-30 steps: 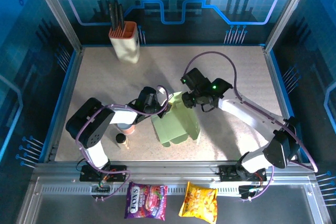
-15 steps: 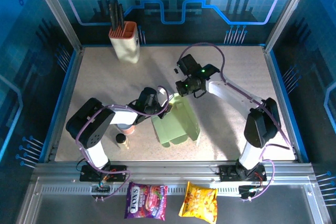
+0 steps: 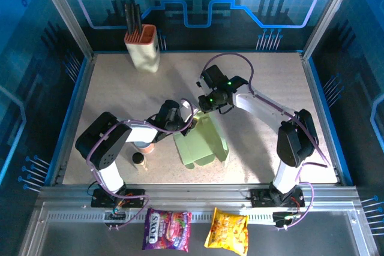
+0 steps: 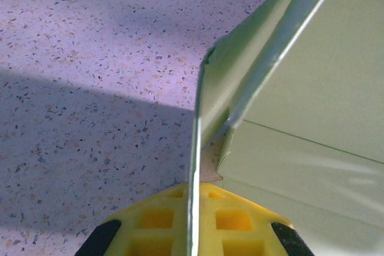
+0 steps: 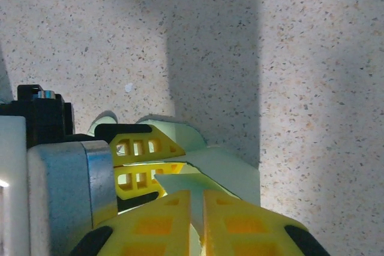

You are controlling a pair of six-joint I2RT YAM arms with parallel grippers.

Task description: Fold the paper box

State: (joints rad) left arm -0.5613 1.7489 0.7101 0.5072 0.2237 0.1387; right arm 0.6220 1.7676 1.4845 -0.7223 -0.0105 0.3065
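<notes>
The paper box [image 3: 203, 142] is a pale green creased sheet lying partly raised in the middle of the table. My left gripper [image 3: 185, 121] is shut on its upper left flap. In the left wrist view the thin card edge [image 4: 195, 148] runs straight between the yellow fingers [image 4: 240, 220], and the box panel [image 4: 312, 88] spreads to the right. My right gripper [image 3: 203, 107] comes in from the far side and is still part open around a top flap [image 5: 186, 185], which sits loose between its yellow fingers [image 5: 240, 223]. The left gripper [image 5: 150, 163] shows just beyond, also on the box.
A beige orange-rimmed utensil holder [image 3: 143, 49] stands at the back left. A small cup [image 3: 144, 146] and a dark-capped bottle [image 3: 138, 159] sit beside the left arm. Two snack packets [image 3: 167, 230] [image 3: 227, 230] lie beyond the table's front rail.
The right arm swung left and down to the box's far flap and its fingers narrowed around it, still part open. The left gripper kept its hold and stayed in place.
</notes>
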